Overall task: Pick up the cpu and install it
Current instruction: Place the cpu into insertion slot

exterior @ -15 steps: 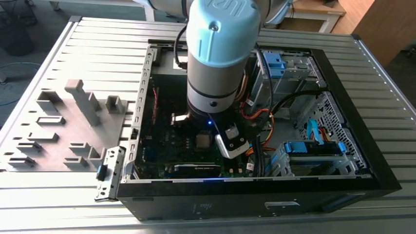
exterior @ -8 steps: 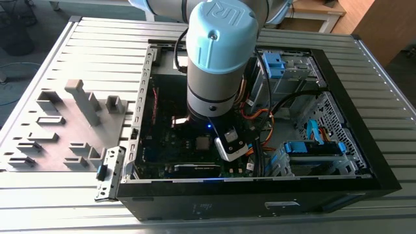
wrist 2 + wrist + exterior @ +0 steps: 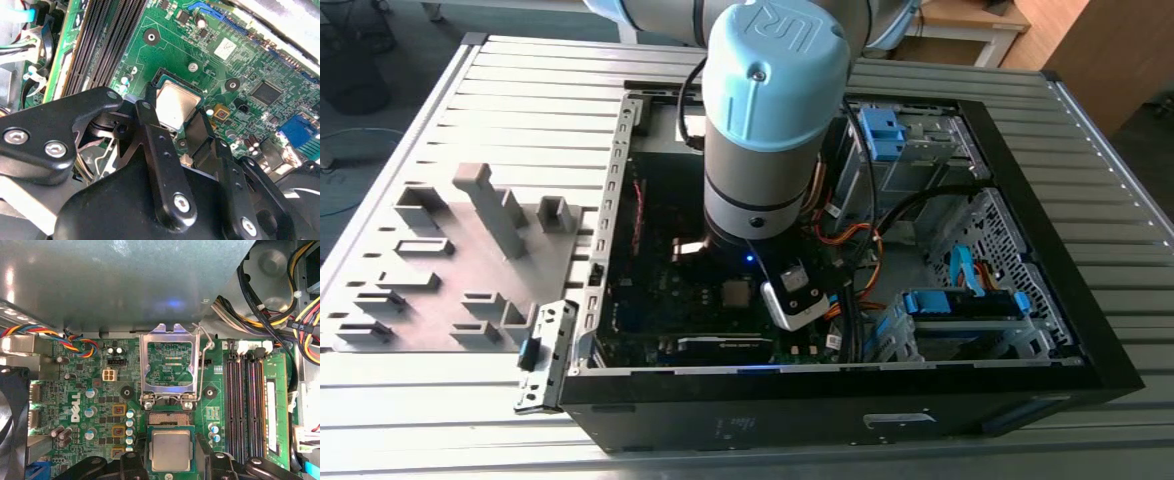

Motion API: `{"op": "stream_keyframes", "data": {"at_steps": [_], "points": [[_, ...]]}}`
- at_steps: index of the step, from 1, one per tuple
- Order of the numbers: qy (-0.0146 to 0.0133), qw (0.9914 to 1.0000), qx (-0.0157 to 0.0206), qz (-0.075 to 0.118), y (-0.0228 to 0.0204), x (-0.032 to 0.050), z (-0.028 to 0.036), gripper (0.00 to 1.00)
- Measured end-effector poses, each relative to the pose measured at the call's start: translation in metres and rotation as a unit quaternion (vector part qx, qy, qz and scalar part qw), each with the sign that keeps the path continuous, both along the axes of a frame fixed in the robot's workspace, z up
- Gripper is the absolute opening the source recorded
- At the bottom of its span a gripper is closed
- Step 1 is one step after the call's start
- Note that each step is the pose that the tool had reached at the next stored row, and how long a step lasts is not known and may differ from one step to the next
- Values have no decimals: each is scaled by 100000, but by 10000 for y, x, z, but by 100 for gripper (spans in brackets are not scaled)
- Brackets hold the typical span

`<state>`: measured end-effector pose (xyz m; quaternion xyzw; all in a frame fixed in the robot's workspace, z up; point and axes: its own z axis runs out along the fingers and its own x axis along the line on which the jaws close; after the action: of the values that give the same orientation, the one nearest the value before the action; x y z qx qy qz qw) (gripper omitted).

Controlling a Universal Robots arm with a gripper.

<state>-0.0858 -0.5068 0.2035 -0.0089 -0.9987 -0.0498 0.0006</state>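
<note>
The cpu (image 3: 175, 100) is partly hidden behind the gripper (image 3: 172, 114) in the second wrist view.

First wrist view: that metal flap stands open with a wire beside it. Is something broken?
Nothing looks broken. The flap and wire lever are swung open evenly and look unbent. The cpu lies square to them, though a strip of the socket shows past its edge, so it is not seated.

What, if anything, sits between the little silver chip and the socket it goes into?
Nothing visible does. In the first wrist view the gripper holds the cpu close to the open socket, whose metal cover frame is flipped up and away, leaving the gold contacts bare.
</note>
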Motion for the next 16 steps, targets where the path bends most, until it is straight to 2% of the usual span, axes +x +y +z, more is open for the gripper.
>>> {"op": "stream_keyframes", "data": {"at_steps": [16], "points": [[3,100000,-5,-2,12,-2,-64,47]]}}
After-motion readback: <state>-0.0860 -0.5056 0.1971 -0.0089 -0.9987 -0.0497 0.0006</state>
